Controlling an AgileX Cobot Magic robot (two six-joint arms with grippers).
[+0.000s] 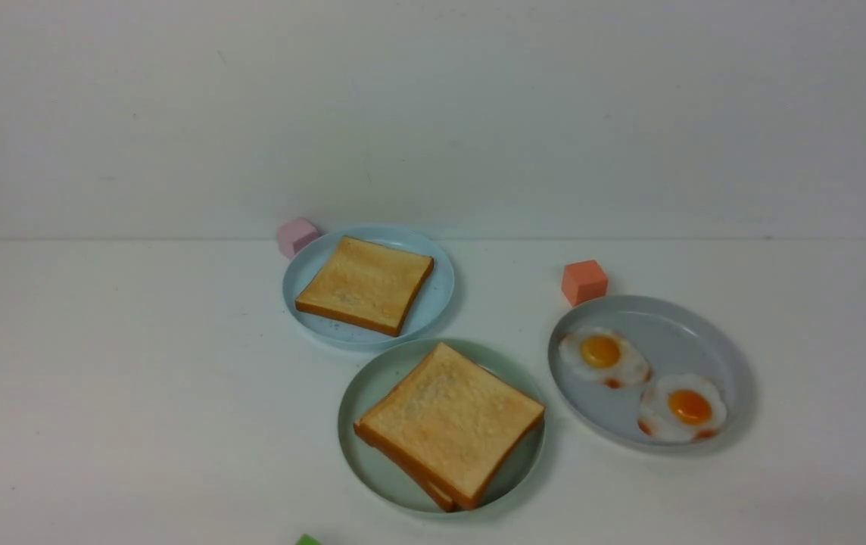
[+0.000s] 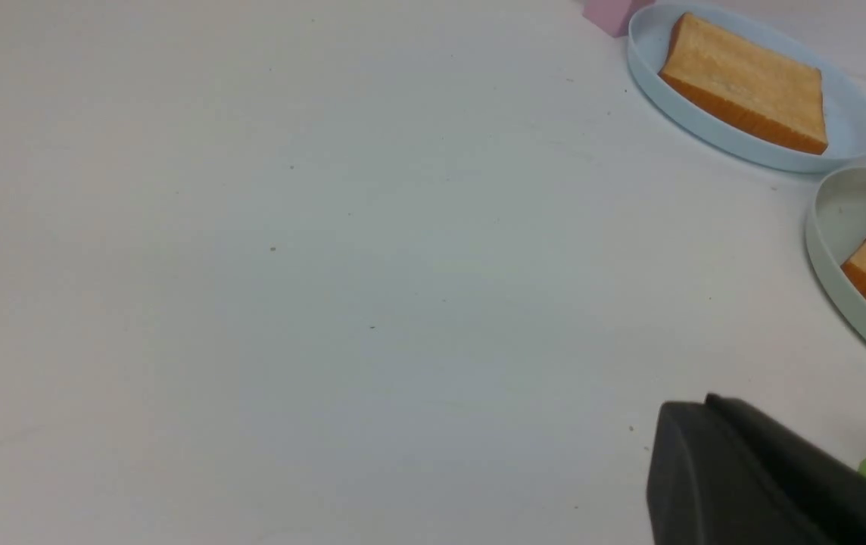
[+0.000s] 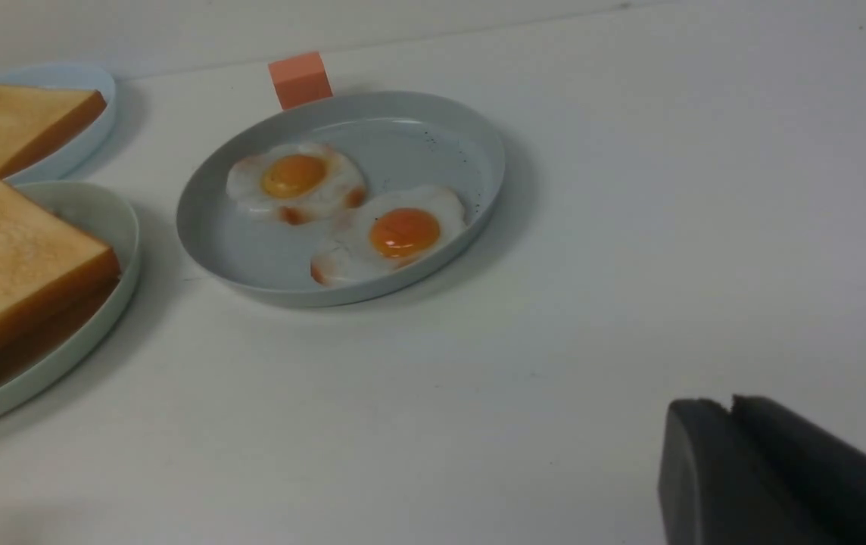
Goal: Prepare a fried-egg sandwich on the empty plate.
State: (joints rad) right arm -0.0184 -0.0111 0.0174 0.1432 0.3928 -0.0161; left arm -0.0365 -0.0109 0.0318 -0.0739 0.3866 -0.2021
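sandwich (image 1: 450, 424): two square golden-brown toast slices with darker crusts, stacked flat, the top one turned slightly off the lower so the lower's edge shows at the near left; the filling cannot be seen from the front, though a pale bit shows at its edge in the left wrist view
plate (image 1: 372, 462): round, pale mint-green, low raised rim, upright on the table
place: the sandwich lies inside the plate, corners reaching close to its rim; the plate sits near the middle of the table, toward the near side

Matt speckled plates (image 1: 361, 424), porous toast (image 1: 450, 420), glossy eggs (image 1: 603, 357).
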